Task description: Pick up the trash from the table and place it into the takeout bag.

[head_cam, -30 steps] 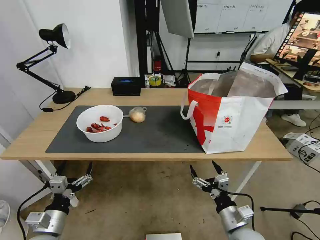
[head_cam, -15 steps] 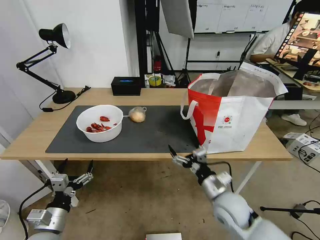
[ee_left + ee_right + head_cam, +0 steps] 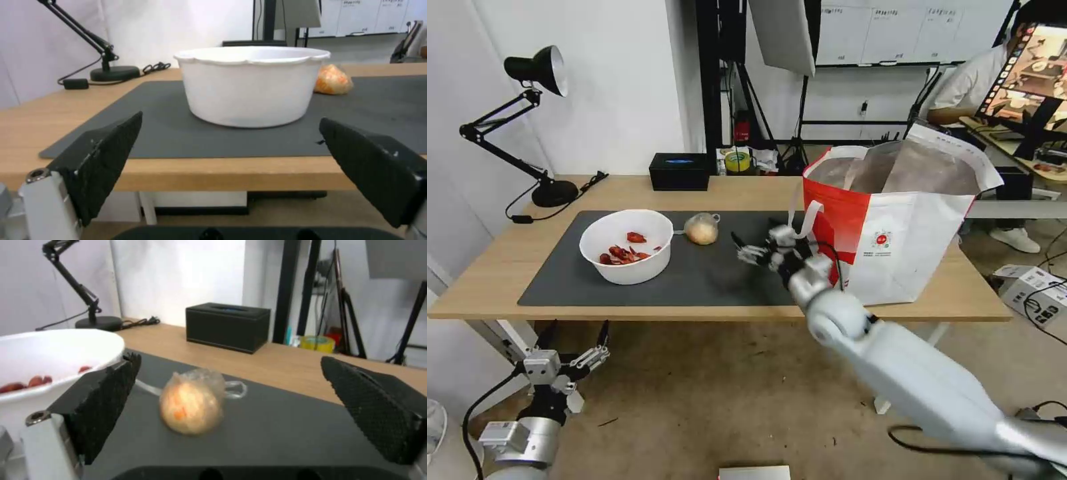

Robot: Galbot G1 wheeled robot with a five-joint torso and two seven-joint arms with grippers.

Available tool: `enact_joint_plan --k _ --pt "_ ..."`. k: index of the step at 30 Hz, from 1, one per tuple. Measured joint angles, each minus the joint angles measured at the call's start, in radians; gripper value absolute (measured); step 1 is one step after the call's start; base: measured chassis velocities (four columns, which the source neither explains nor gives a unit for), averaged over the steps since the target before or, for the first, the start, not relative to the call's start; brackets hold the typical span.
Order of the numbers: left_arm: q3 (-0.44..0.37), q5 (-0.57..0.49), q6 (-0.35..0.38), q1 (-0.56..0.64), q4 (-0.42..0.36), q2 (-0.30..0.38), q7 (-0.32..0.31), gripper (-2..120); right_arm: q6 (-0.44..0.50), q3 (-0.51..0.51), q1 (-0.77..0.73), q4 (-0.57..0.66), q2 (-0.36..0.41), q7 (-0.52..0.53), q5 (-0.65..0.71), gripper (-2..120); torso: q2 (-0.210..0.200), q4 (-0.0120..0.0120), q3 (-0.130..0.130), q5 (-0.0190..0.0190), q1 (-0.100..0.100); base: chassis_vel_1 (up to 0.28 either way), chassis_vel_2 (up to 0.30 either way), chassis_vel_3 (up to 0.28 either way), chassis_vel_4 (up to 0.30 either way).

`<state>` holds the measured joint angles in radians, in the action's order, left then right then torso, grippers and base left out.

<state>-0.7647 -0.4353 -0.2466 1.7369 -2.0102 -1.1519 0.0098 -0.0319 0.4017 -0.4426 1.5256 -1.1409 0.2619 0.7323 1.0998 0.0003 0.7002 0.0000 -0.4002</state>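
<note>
Presently the right gripper (image 3: 754,243), jaws spread and empty, hovers over the mat (image 3: 727,277) beside the small clear bag with tan lump (image 3: 701,229), mid-table. The left gripper (image 3: 575,337) hangs released below the table's (image 3: 960,293) front edge; the takeout bag (image 3: 894,233) stands at the right end.

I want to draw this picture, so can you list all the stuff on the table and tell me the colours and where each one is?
bowl: one, white with red scraps, on the mat's left part
small bag: one, clear with a tan lump, right of the bowl
mat: one, dark grey, on the table
takeout bag: one, red and white, table's right end
box: one, black, back edge
lamp: one, black, back left corner
right pincer: open, above the mat, facing the small bag
left pincer: open, below the table's front edge
</note>
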Motion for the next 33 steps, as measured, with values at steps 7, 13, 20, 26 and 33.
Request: enact_joint_plan --k 7,13,20,26,33 --pt "0.049 -0.001 0.001 -0.039 0.008 -0.004 0.000 100 -0.007 0.034 0.072 -0.174 -0.106 -0.010 0.028 100 0.000 -0.0004 0.000 -0.0003 0.000 0.000 0.000 0.000 0.000" --pt "0.055 -0.015 0.002 -0.059 0.021 0.005 -0.001 100 0.006 0.062 0.160 -0.363 -0.215 -0.053 0.022 100 0.000 -0.0001 0.000 -0.0003 0.000 0.000 0.000 0.000 0.000" --pt "0.052 -0.015 0.002 -0.055 0.020 -0.010 -0.001 100 -0.001 0.079 0.232 -0.520 -0.316 -0.107 0.023 100 0.000 -0.0003 0.000 -0.0003 0.000 0.000 0.000 0.000 0.000" --pt "0.042 -0.012 0.002 -0.046 0.021 -0.014 -0.001 100 -0.004 0.089 0.267 -0.643 -0.389 -0.151 0.006 100 0.000 -0.0001 0.000 -0.0002 0.000 0.000 0.000 0.000 0.000" --pt "0.036 -0.011 -0.001 -0.043 0.018 -0.023 -0.001 100 -0.014 0.081 0.294 -0.750 -0.433 -0.169 -0.035 100 0.000 -0.0004 0.000 -0.0002 0.000 0.000 0.000 0.000 0.000"
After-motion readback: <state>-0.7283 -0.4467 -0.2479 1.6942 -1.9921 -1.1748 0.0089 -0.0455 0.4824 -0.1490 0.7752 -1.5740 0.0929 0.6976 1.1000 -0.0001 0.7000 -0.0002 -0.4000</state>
